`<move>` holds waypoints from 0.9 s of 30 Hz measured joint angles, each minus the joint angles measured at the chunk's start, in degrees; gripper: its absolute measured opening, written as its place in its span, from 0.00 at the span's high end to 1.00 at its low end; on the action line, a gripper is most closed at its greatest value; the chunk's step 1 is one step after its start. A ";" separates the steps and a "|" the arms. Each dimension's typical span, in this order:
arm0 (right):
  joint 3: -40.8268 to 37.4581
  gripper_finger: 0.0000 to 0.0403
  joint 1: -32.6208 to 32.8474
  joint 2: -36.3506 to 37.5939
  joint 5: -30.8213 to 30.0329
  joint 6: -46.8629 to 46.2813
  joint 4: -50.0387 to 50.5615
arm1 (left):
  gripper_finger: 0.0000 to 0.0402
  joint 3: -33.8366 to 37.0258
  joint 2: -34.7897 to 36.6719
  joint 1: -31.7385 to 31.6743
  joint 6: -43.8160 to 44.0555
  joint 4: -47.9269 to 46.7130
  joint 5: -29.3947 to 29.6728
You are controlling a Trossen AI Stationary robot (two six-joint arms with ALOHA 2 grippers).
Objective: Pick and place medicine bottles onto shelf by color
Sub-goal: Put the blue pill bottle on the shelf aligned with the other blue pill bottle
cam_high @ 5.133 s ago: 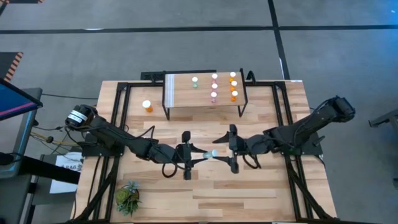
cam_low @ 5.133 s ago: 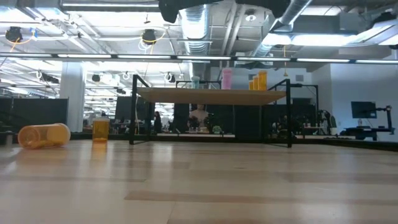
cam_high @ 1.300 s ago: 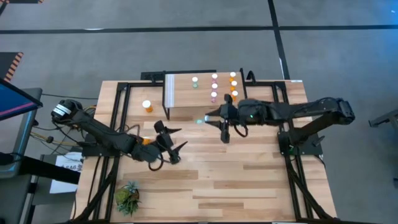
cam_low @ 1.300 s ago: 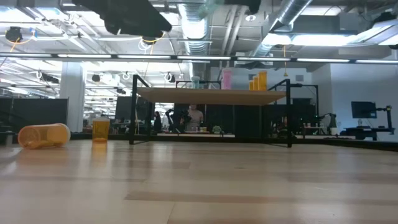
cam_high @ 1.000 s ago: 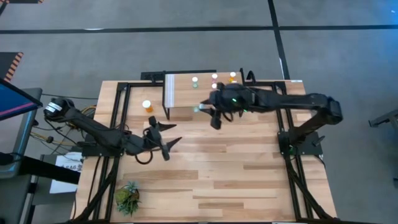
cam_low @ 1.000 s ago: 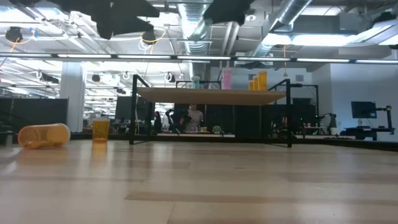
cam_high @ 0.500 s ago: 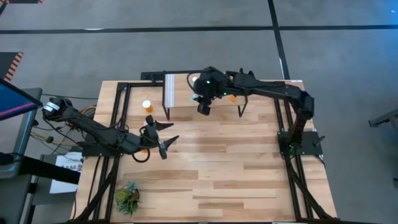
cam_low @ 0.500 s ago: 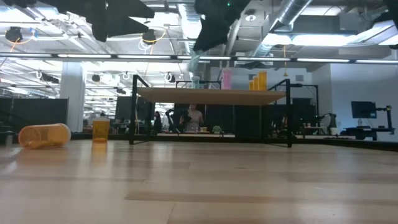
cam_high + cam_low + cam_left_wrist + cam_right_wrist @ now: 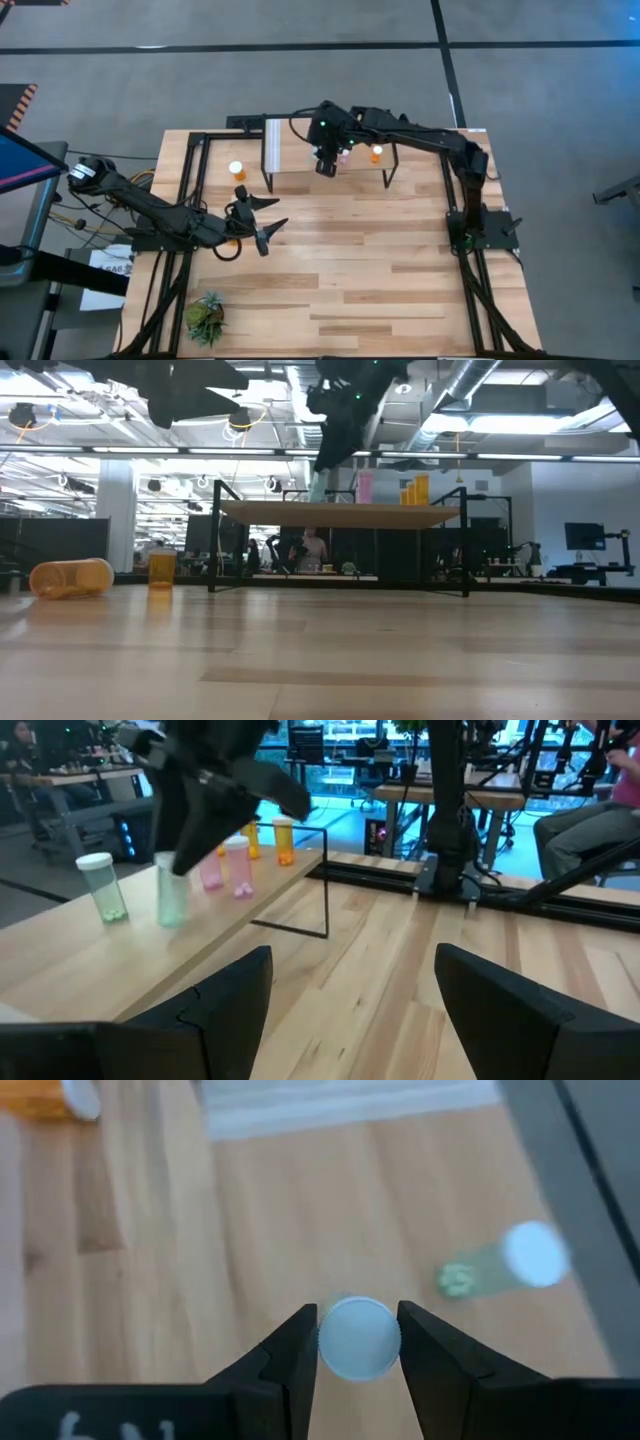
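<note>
My right gripper (image 9: 359, 1318) is over the left part of the light-wood shelf (image 9: 300, 155), shut on a teal-green medicine bottle (image 9: 172, 892). A second teal-green bottle (image 9: 103, 886) stands on the shelf beside it, with pink bottles (image 9: 226, 862) and orange ones (image 9: 376, 153) farther right. Whether the held bottle's base touches the shelf, I cannot tell. Over the table's left half, my left gripper (image 9: 262, 216) is open with nothing between its fingers. An orange bottle (image 9: 237, 170) stands on the table left of the shelf. My right gripper pinches the teal-green bottle's white cap (image 9: 359, 1348) between its two fingers (image 9: 296, 1346), one on each side of the cap. The fingers come steeply from above. The bottle hangs upright below them (image 9: 318, 488), at the height of the shelf's top.
The shelf's pale panel (image 9: 270, 150) stands at its left end. An orange bottle (image 9: 70, 577) lies on its side at the low view's left. A small green plant (image 9: 205, 318) sits at the table's near left corner. Bare wood spreads across the middle and right.
My right gripper has gone toward the table's far edge and over the shelf with the teal-green bottle. It has tipped from nearly level to steeply down, so the bottle now hangs upright beside the other teal-green one.
</note>
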State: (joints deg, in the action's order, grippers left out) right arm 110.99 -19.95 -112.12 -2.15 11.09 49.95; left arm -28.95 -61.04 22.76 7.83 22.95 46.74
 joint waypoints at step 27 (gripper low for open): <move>0.04 0.60 -1.47 -0.76 -0.71 1.58 -2.42 | 0.33 0.00 -0.02 0.00 0.00 0.03 0.02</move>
State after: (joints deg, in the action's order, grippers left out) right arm 111.02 -21.41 -112.88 -2.85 12.67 47.53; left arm -28.95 -61.06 22.76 7.82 22.98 46.76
